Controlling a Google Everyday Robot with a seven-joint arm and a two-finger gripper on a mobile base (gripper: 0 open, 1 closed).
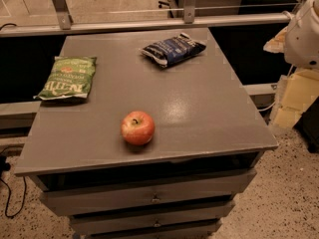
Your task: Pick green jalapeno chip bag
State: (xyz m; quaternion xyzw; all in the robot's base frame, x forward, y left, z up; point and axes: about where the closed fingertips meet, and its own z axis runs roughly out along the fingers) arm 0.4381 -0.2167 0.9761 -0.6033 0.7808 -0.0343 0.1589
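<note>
1. The green jalapeno chip bag (66, 78) lay flat near the left edge of a grey cabinet top (199, 108), toward the far half. Its white block lettering read upside down from the camera, and a small red mark sat near its middle.
2. A red and yellow apple (137, 127) stood upright, stem up, near the front of the same top. It was to the right of the green bag, nearer the camera and apart from it.
3. A dark blue chip bag (172, 49) with white print lay at the far side of the top, right of centre and well apart from both the green bag and the apple.
4. Below the top, the fronts of stacked grey drawers (149, 195) faced the camera.
5. A pale metal rail (149, 23) ran across behind the cabinet.
6. A black cable (10, 193) trailed over the speckled floor (284, 198) at lower left.
7. The pale yellow fingers of the right gripper hung in the air to the right of the cabinet.
8. A white rounded part of the robot (303, 31) showed at the upper right edge, well apart from the green bag.
9. The right gripper was in the camera view, its fingers wide apart.
</note>
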